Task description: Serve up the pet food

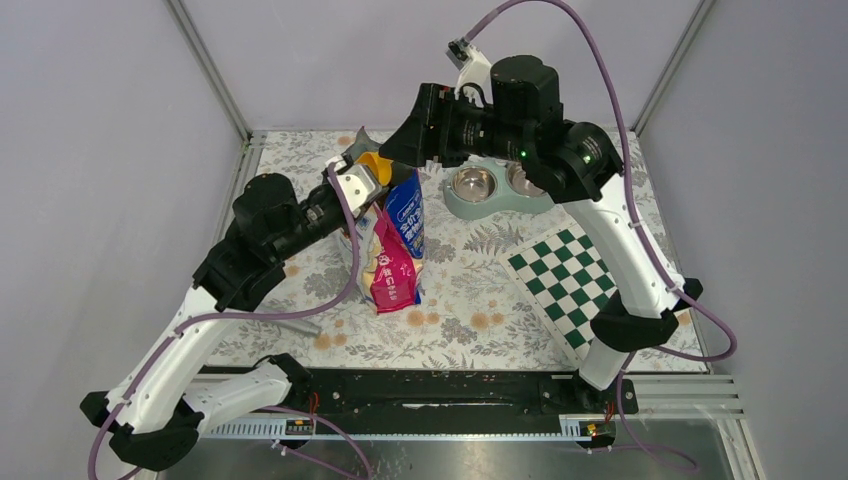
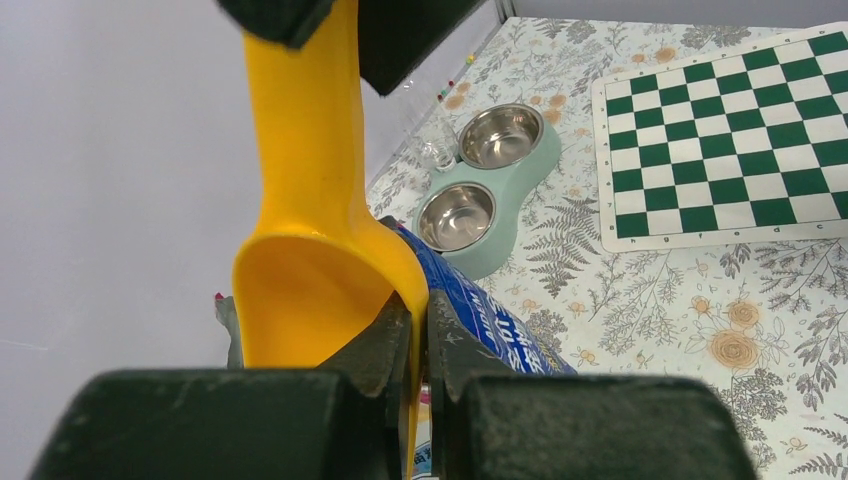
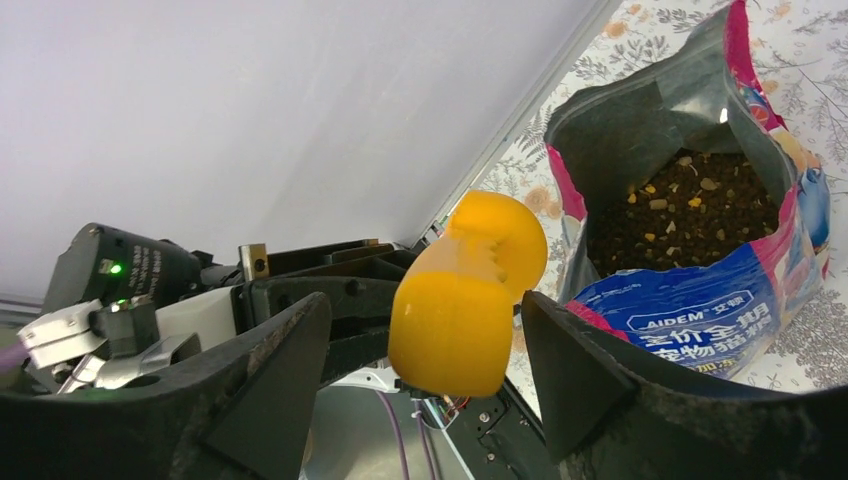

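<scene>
At the middle of the flowered table (image 1: 470, 330), we see the printed bag (image 1: 395, 260) standing upright with its mouth pulled open, and the pet food (image 3: 690, 215) lies inside it as a dark brown heap with a few tan pieces on top. Just above the bag's mouth, on its left side, the left gripper (image 2: 418, 322) is pinched tight on the thin wall of the orange scoop (image 2: 310, 200). The scoop's handle runs away from that grip toward the right gripper (image 3: 425, 320). The right gripper's fingers (image 3: 280, 350) stand wide, one on each side of the scoop, and we see a gap on both sides. To the right of the bag sits a mint-green double bowl (image 1: 500, 207) with two steel cups. A green and white checkered mat (image 1: 565, 280) lies to its right.
</scene>
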